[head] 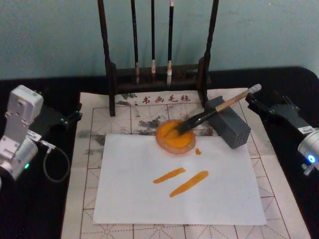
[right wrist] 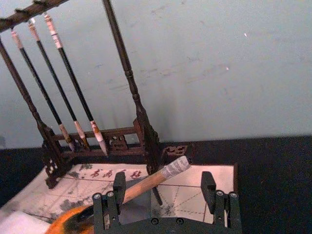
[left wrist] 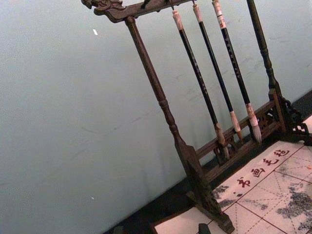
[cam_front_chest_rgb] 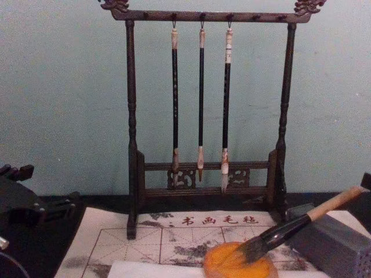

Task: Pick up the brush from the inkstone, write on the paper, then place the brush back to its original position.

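Right arm reached in from the table's (head: 30, 214) right side, forearm slanting toward the centre; right gripper (head: 261, 101) hung just off the mat's (head: 89, 164) far right corner, aimed at the brush's handle end. In the right wrist view its jaws stood wide apart, clasping nothing (right wrist: 163, 187); the handle's taped end lay near the fingertips (right wrist: 118, 181), apart from both.

Left arm was parked at the left, elbow bent; left gripper (head: 75, 117) lay over the black table just beside the mat's left edge, pointed inward; it was spread wide open.

Brush (head: 219, 107) lay slanted, its long axis running from near-left to far-right; bristles pointed down and left into the orange dish (head: 174, 144); the tan handle rose to the right, resting across the top of the grey block (head: 232, 129), its end beyond the block. In the chest view the brush (cam_front_chest_rgb: 295, 226) sloped up toward the right edge, bristles on the dish (cam_front_chest_rgb: 232, 266).

Paper (head: 139, 194) lay flat on the mat, its far edge under the dish; two orange strokes (head: 169, 175) crossed its middle, roughly parallel, each slanting up to the right; a small orange spot (head: 198, 151) sat just beside the dish.

Rack (head: 112, 74) stood at the mat's far edge, three thin brushes (cam_front_chest_rgb: 201, 98) hanging upright.
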Controlling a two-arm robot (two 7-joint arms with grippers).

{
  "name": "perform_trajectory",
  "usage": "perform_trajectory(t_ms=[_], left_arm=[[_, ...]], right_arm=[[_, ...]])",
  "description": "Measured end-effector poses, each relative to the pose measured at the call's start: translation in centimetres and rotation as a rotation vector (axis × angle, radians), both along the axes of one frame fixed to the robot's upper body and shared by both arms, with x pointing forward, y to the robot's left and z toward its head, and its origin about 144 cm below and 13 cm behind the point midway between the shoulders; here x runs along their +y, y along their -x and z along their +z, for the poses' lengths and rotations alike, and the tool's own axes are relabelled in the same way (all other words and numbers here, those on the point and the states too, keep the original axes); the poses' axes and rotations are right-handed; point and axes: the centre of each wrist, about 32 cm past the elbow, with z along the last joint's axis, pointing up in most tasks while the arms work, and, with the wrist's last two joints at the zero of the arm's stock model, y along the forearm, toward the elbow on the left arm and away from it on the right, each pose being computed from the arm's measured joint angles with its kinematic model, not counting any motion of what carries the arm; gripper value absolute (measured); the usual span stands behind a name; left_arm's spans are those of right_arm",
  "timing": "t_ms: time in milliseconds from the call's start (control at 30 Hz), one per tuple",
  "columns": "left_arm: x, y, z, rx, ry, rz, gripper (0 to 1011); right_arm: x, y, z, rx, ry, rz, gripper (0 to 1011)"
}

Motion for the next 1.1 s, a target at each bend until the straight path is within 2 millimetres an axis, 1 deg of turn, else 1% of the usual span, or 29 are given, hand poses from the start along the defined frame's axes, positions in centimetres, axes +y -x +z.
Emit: perform_trajectory(t_ms=[433, 600, 800, 1100], left_arm=[[0.0, 0.0, 0.0, 0.000, 0.000, 0.000, 1001], [0.0, 0.0, 0.0, 0.000, 0.000, 0.000, 1001], [0.0, 0.0, 0.0, 0.000, 0.000, 0.000, 1001], [0.0, 0.0, 0.0, 0.000, 0.000, 0.000, 1001]], right_arm=[[-0.2, -1.3, -0.6, 0.141, -0.220, 0.021, 1003], [-0.2, -1.8, -0.7, 0.167, -0.283, 0.040, 1002], [0.0, -2.7, -1.3, 0.216, -0.427, 0.074, 1002], [0.3, -3.1, -2.0, 0.264, -0.587, 0.078, 1002]])
